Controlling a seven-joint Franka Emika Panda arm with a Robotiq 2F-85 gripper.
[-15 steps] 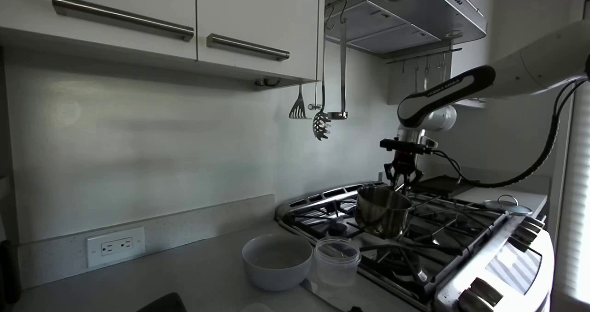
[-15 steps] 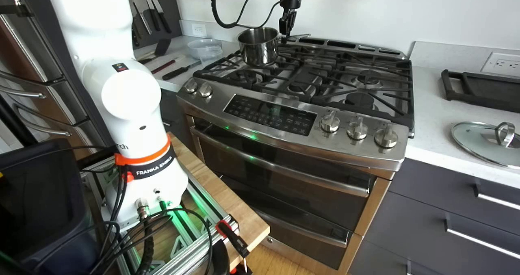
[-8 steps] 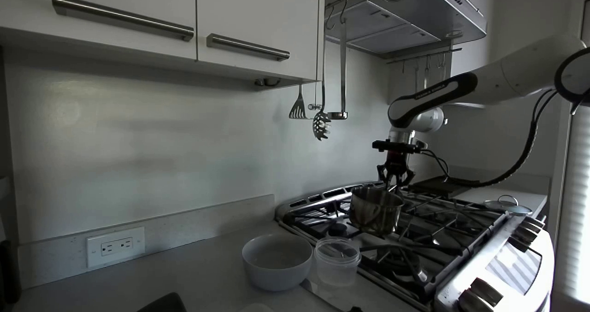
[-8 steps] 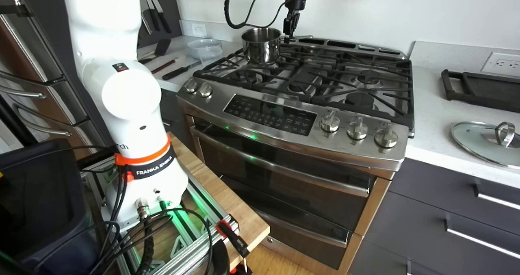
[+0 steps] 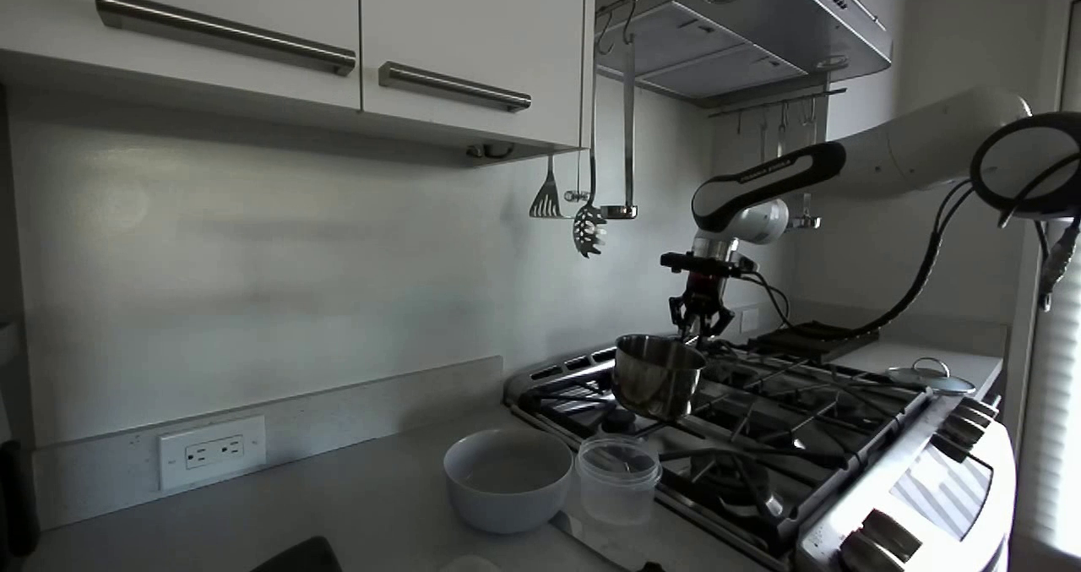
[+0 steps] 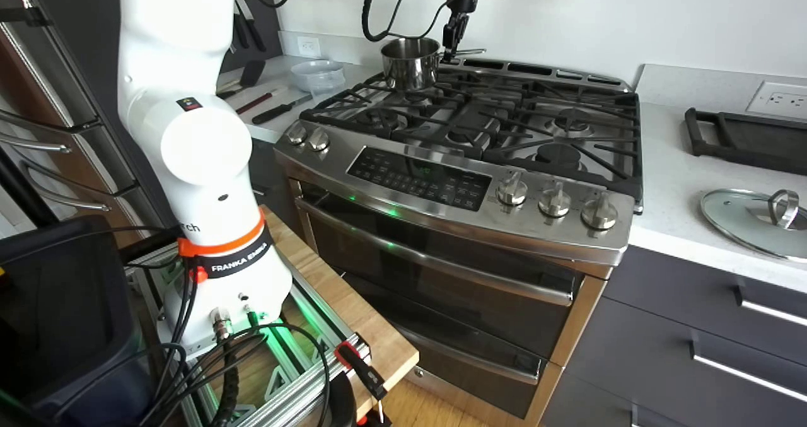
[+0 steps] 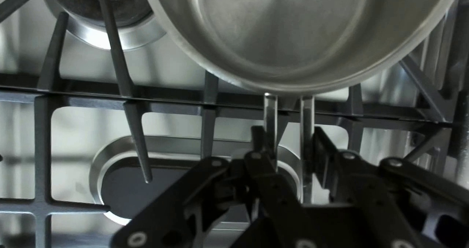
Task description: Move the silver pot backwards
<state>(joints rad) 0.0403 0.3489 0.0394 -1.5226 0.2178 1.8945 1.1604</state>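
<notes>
The silver pot [image 5: 657,382] is over the back part of the stove [image 5: 811,462] at the bowl side, and it also shows in an exterior view [image 6: 411,67]. It looks upright and seems held a little above the burner grates. In the wrist view the pot [image 7: 205,54] fills the upper middle, with its two-rod handle [image 7: 270,112] running down between the fingers. My gripper [image 7: 287,145] is shut on this handle, one finger on each outer side. My gripper is also in both exterior views [image 5: 691,334] [image 6: 447,52], beside the pot's rim.
A white bowl [image 5: 507,500] and a translucent tub [image 5: 616,500] stand on the counter beside the stove. Utensils [image 5: 589,230] hang under the hood [image 5: 726,40] near the back wall. A glass lid [image 6: 734,219] and a black tray [image 6: 769,137] lie at the stove's far side.
My gripper and the pot have moved together toward the wall behind the stove, and the pot is still at about the same height. The grip on the handle looks the same.
</notes>
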